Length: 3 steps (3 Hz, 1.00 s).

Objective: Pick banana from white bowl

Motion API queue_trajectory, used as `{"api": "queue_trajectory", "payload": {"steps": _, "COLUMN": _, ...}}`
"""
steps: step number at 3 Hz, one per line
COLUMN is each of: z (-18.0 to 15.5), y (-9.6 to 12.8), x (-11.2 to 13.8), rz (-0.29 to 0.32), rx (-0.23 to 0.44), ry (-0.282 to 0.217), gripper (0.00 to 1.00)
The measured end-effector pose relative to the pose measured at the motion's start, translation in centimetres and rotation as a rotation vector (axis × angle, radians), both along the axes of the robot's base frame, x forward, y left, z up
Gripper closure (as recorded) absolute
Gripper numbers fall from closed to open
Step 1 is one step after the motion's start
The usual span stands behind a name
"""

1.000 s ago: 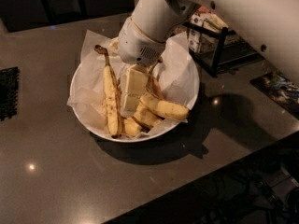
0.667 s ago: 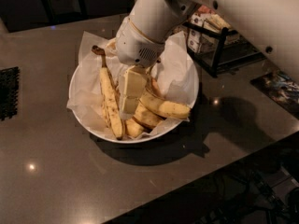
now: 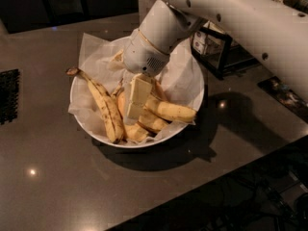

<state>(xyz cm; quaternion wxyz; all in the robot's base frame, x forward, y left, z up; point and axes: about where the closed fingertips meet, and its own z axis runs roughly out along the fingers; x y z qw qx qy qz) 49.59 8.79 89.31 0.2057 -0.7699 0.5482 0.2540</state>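
The pincer (image 3: 136, 100) sits low in the white bowl (image 3: 149, 144), mid-table, among the cleaner bananas (image 3: 168, 112); whether it grips anything cannot be told. The speckled banana (image 3: 107, 110) lies just beside it, toward the table's left edge, so the pincer may seize the wrong fruit.

A dark, glossy surface (image 3: 57, 177) catches two small glints of light. A black mesh mat (image 3: 8, 96) lies at its left edge, and a black wire rack (image 3: 217, 57) stands at the back right. Past the front edge is dim floor (image 3: 250, 201). The pincer (image 3: 136, 97) hangs over the surface's middle.
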Motion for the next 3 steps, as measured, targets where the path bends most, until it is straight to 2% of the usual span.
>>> {"api": "queue_trajectory", "payload": {"steps": 1, "z": -2.14, "y": 0.3, "x": 1.51, "rz": -0.005, "rx": 0.075, "ry": 0.083, "gripper": 0.0}}
{"api": "queue_trajectory", "payload": {"steps": 2, "z": -2.95, "y": 0.48, "x": 2.5, "rz": -0.016, "rx": 0.122, "ry": 0.127, "gripper": 0.0}}
{"api": "queue_trajectory", "payload": {"steps": 3, "z": -2.88, "y": 0.32, "x": 2.33, "rz": -0.016, "rx": 0.122, "ry": 0.127, "gripper": 0.0}}
